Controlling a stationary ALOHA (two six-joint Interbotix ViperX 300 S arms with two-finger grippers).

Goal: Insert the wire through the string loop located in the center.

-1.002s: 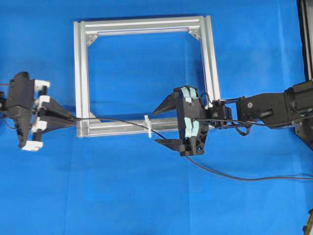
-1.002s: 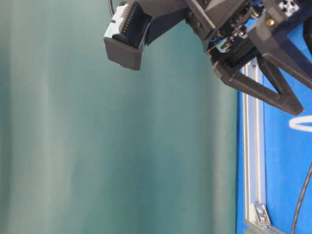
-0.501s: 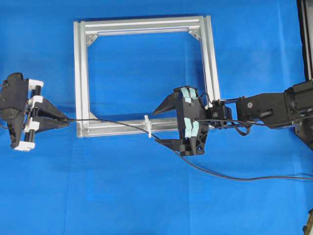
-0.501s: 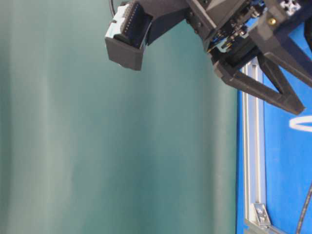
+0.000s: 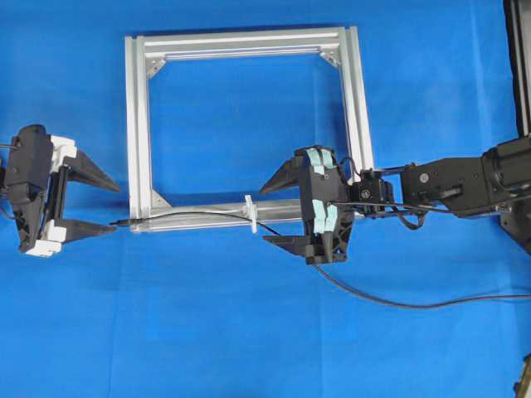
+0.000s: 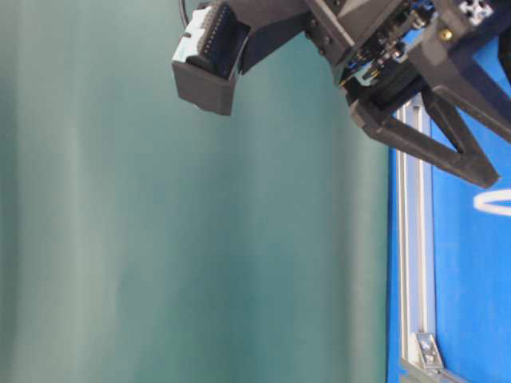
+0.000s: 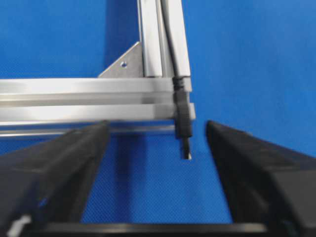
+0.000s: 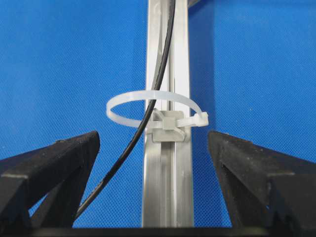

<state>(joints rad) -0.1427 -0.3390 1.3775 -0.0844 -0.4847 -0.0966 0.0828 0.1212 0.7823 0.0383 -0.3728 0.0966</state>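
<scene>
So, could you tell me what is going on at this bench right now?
Two robot arms are threading a wire through a string loop tied to the near bar of a frame. The wire already passes through the loop and lies along the bar, its plug poking out past the frame's corner. The left end effector stands open around the plug without gripping it. The right end effector is open too, straddling the loop and holding nothing.

Frame [image 5: 357, 124] brushed alu, satin; string loop [image 8: 153, 106] translucent plastic; wire [image 8: 123, 153] glossy blk; mat [image 5: 249, 332] matt cloth.
</scene>
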